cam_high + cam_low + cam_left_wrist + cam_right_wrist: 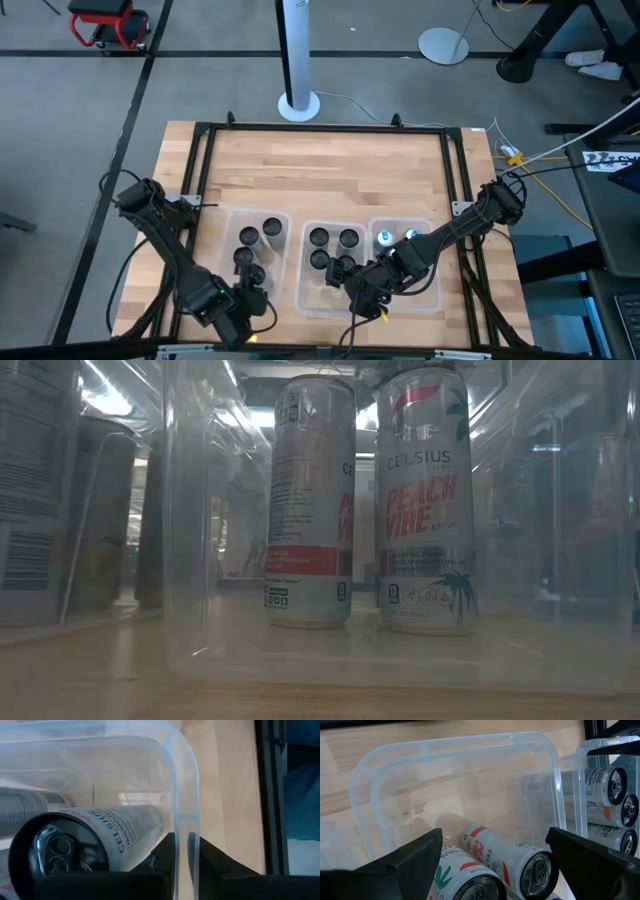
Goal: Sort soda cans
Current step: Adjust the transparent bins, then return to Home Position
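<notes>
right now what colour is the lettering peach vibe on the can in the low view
Pinkish red, on the white Peach Vibe can; the low view shows it best.

table [330,165]: light wood, black frame | floor: white pole base [298,105], red stool [108,22]

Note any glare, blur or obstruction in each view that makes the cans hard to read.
Low view: the clear bin wall in front hazes the two light cans, and the side cans are dim. Left wrist view: a black-topped can fills the lower left, seen inside the curved bin rim. Right wrist view: cans sharp. High view: can tops small, partly under the arms.
</notes>
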`<state>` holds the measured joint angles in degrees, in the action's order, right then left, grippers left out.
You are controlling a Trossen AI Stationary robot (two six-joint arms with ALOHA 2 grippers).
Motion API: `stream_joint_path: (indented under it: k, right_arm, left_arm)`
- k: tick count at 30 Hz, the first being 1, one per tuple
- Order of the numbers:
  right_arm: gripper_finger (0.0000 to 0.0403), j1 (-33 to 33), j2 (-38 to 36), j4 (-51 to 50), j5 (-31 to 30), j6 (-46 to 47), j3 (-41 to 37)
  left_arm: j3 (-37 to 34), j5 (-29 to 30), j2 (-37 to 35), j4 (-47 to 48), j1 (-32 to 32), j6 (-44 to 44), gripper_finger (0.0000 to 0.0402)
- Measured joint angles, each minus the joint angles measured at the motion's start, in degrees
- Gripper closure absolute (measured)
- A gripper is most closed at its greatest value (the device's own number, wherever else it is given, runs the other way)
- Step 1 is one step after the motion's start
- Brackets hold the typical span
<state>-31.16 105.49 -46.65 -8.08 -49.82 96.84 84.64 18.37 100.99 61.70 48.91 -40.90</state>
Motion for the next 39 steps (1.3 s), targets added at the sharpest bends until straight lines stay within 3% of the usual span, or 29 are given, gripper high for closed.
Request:
stream_joint_path:
  k: [6,18,27,33,39]
  right_arm:
    - [0.0039,0.0,0.0,0.0,0.0,0.0,0.0]
    - [0.0039,0.0,0.0,0.0,0.0,0.0,0.0]
    - [0.0039,0.0,0.0,0.0,0.0,0.0,0.0]
    - [0.0039,0.0,-0.3,-0.2,0.1,0.3,0.0]
    - [0.0039,0.1,-1.7,0.0,-0.7,0.3,0.0]
  left_arm:
    - [-0.1,0.0,0.0,-4.2,0.0,-0.8,0.0376]
    - [0.0,1.0,-0.1,-7.4,-0.4,-5.3,0.0332]
    - [0.1,-0.5,-0.6,-7.2,-1.0,-5.2,0.0233]
    - [0.1,-2.1,-6.1,-6.6,-1.3,-1.7,0.0188]
    - [0.1,4.9,-14.0,-6.7,-1.4,5.1,0.019]
